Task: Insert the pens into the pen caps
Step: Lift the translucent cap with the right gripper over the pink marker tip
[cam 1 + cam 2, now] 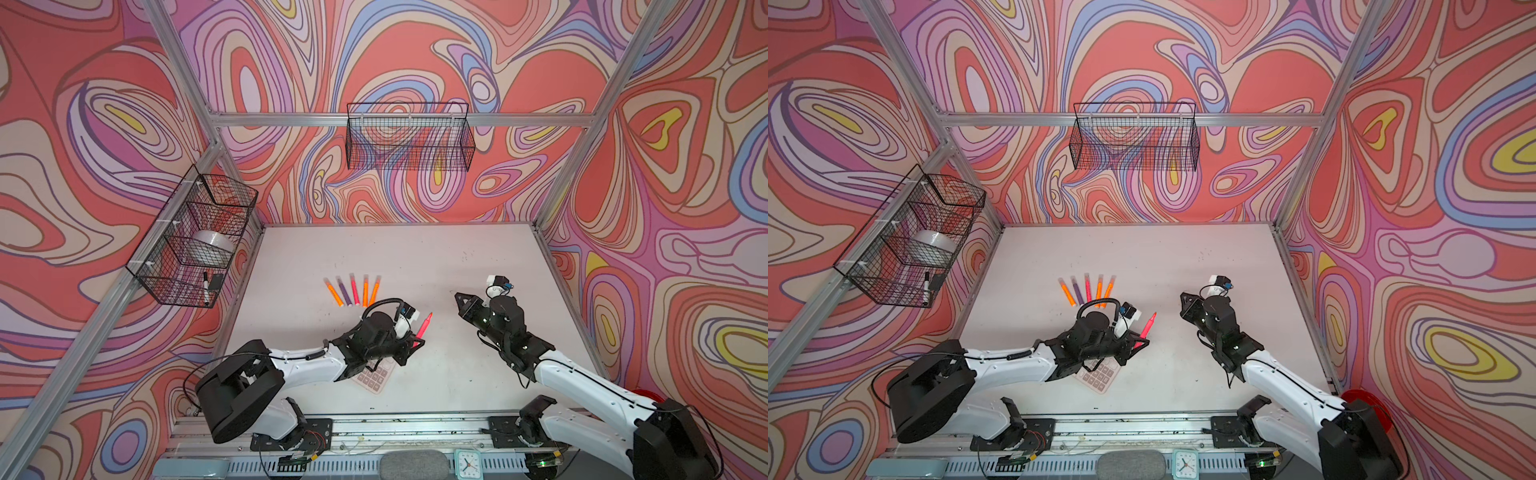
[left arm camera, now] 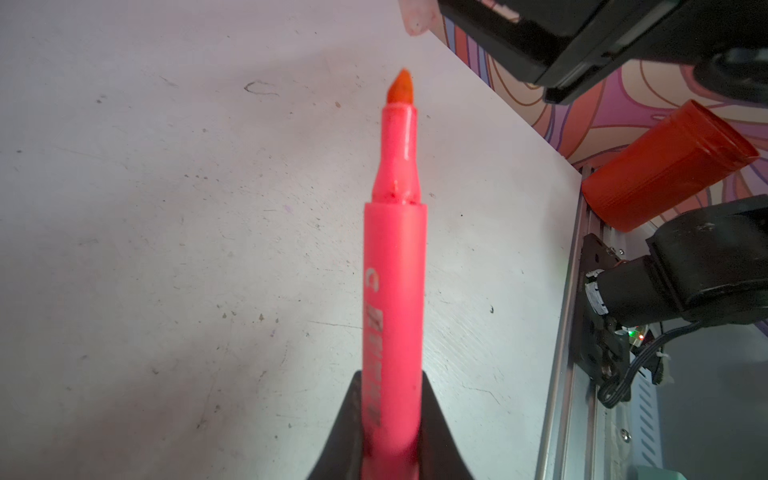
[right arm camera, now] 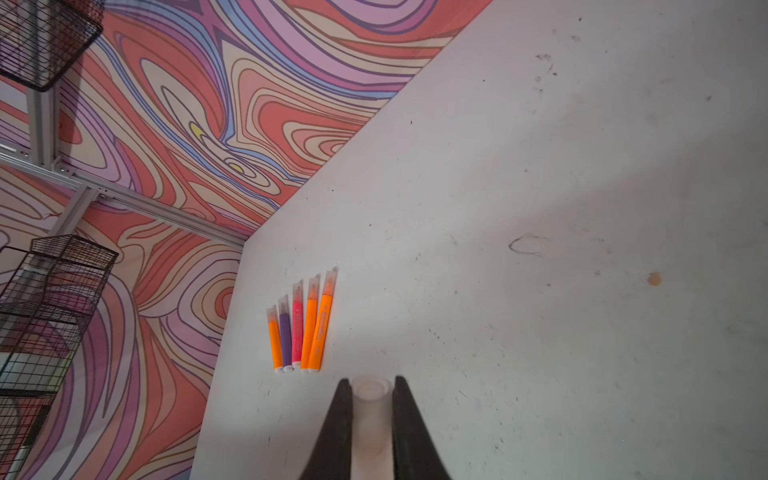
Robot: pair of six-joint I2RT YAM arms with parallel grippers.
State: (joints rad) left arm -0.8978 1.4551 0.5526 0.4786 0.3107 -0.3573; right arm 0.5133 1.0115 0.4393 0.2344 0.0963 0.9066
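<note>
Over the middle of the table, the pink pen juts bare-tipped from the left gripper, whose fingers pinch its barrel. Facing it, a little apart, the right gripper is clamped on a pale pen cap, open mouth outward. The blurred stub near the pen's tip in the left wrist view is probably that cap. Five capped pens lie fanned farther back, and a calculator lies partly under the left arm.

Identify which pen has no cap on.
The pink pen in the left gripper: its tip is bare, while the five pens in the row are capped.
</note>
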